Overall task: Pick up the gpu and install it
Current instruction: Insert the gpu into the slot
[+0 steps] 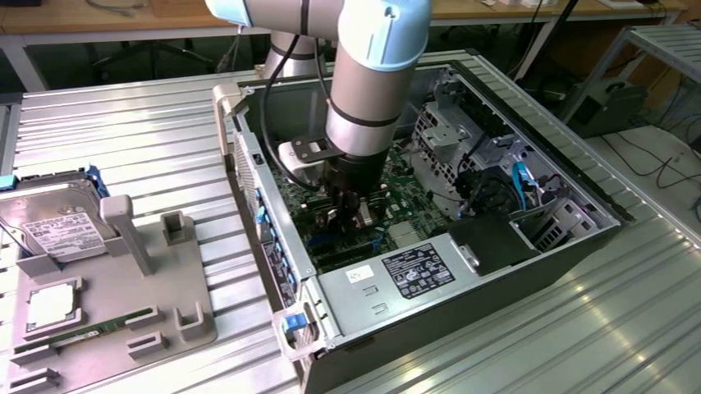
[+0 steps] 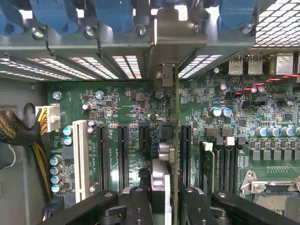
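In the wrist view the gpu point(image 2: 175, 140) stands edge-on between the fingers point(image 2: 140, 206) of my gripper point(image 2: 166, 208), which is shut on it. Its silver bracket point(image 2: 178, 42) lies against the case's rear slot openings. The card hangs upright just over the green motherboard point(image 2: 122, 103), between two black expansion slots point(image 2: 123, 157); whether its edge sits in a slot is hidden. In the exterior view my gripper point(image 1: 348, 217) reaches straight down into the open computer case point(image 1: 580, 230) with the dark gpu point(image 1: 353, 223) in it, close to the case's rear wall.
Blue slot latches point(image 2: 112, 14) line the rear wall. A braided cable bundle point(image 2: 18, 136) and a white slot point(image 2: 79, 159) lie beside the slots. The power supply point(image 1: 422, 271) fills the case's near end. A grey fixture point(image 1: 121, 246) at the exterior view's left holds a hard drive point(image 1: 61, 230) and a RAM stick point(image 1: 77, 332).
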You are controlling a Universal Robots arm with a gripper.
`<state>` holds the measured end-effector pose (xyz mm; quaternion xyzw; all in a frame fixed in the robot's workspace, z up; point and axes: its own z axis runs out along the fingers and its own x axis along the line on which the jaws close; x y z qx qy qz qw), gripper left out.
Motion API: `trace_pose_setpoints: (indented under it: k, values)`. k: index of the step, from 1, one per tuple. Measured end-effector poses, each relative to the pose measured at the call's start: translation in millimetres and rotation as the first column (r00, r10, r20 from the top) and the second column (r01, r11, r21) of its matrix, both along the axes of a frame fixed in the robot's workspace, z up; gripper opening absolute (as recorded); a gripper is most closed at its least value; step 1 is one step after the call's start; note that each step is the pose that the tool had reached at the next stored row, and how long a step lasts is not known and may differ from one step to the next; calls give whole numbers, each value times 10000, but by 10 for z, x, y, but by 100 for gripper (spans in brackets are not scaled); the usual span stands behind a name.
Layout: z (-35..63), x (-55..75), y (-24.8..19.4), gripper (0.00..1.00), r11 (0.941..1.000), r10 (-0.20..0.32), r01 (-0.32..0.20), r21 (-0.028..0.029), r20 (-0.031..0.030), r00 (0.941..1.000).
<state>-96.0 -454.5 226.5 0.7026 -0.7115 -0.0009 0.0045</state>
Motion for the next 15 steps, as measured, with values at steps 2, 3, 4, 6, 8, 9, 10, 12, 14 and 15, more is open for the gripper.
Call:
trace_pose_setpoints:
  k: [2,3,4,6,8,9,10,12,14,15]
  values:
    - [12,2,1,29,10000,2,-2,5,-9,10000]
    - [16,2,1,29,10000,1,-1,4,-17,10000]
    - [25,0,0,29,10000,0,0,-1,-26,10000]
    - [28,0,0,29,10000,-1,1,0,-36,10000]
    - [29,0,0,29,10000,0,0,-1,-41,10000]
    - [29,0,0,29,10000,0,0,-2,-44,10000]
    - [28,0,0,29,10000,1,-1,-5,-46,10000]
    - [21,0,-1,29,10000,0,0,-7,-50,10000]
    - [11,0,-1,29,10000,0,0,-5,-57,10000]
    - [6,0,-1,29,10000,1,-1,1,-61,10000]
